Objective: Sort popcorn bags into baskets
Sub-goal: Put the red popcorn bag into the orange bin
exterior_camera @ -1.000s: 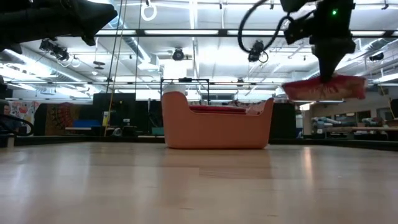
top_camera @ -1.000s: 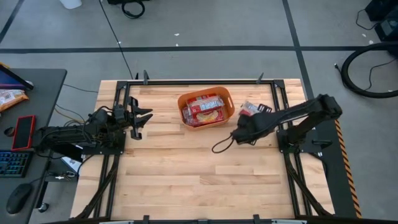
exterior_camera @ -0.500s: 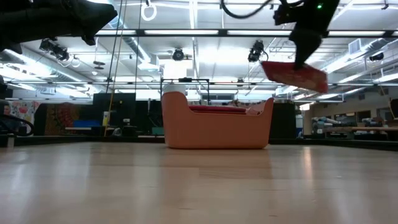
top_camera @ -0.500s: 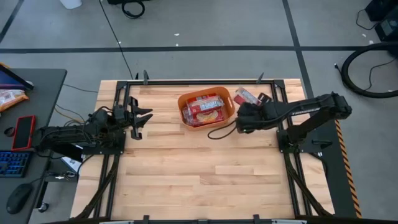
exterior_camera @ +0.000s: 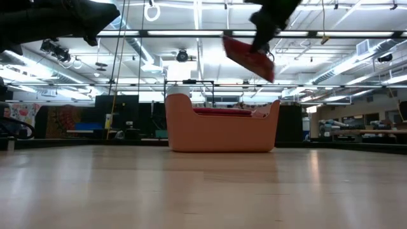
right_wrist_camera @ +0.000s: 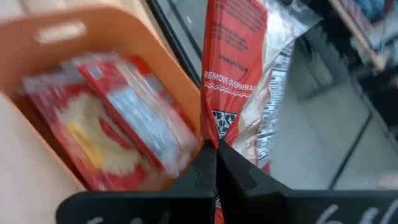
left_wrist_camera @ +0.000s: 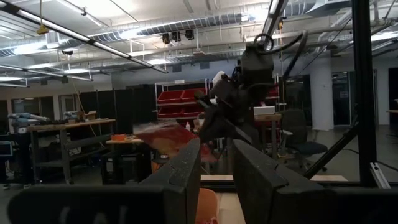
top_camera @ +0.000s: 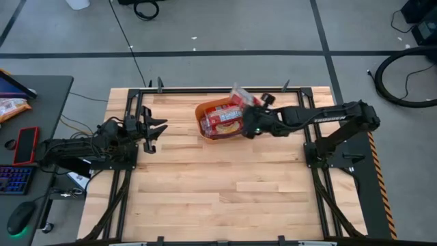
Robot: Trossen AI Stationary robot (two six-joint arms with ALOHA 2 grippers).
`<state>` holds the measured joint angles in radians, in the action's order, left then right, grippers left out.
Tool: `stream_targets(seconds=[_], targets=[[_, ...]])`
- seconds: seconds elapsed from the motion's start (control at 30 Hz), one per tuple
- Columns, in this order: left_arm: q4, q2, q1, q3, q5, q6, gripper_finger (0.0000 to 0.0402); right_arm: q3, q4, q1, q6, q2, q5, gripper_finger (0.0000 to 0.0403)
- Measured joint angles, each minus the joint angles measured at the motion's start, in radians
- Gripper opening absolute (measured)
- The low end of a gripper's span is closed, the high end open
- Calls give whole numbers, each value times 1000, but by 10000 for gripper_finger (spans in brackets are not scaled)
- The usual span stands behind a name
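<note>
Since the earlier frames the right arm has been swung from the table's right side toward its far middle, and the carried popcorn bag [top_camera: 240,96] has been brought from beside the basket to above the orange basket's [top_camera: 202,113] right rim. In the low view the bag [exterior_camera: 248,57], level a second ago, is now seen tilted, its lower end toward the right, high over the tub [exterior_camera: 216,130]. The right gripper [top_camera: 251,117] is clamped together near the middle of the bag, as is shown in the right wrist view, where the packet [right_wrist_camera: 233,68] is pinched between the two dark fingers [right_wrist_camera: 199,177] and extends crosswise to them, printed back side in view. Its long axis is thus held crosswise to the gripper. Other popcorn bags [top_camera: 222,120] are seen lying flat inside the basket, red faces up. The left gripper [top_camera: 151,130] is kept unmoved at the table's left side, with fingers apart and nothing held.
</note>
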<state>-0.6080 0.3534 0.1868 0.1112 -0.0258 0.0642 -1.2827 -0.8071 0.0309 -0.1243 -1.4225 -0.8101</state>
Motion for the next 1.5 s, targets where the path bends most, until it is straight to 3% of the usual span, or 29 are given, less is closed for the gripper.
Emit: stream_targets(seconds=[0.2, 0.53, 0.7, 1.0, 1.5], targets=[[-2, 0, 0, 0, 0, 0, 94, -32, 190, -18, 198, -121, 63, 5], [-3, 0, 0, 0, 0, 0, 94, -40, 310, -118, 366, -310, 190, 6], [-1, 0, 0, 0, 0, 0, 94, -40, 351, -181, 450, -385, 278, 39], [-1, 0, 0, 0, 0, 27, 94, -40, 329, -189, 409, -346, 284, 109], [-4, 0, 0, 0, 0, 33, 94, -40, 265, -182, 342, -290, 280, 114]])
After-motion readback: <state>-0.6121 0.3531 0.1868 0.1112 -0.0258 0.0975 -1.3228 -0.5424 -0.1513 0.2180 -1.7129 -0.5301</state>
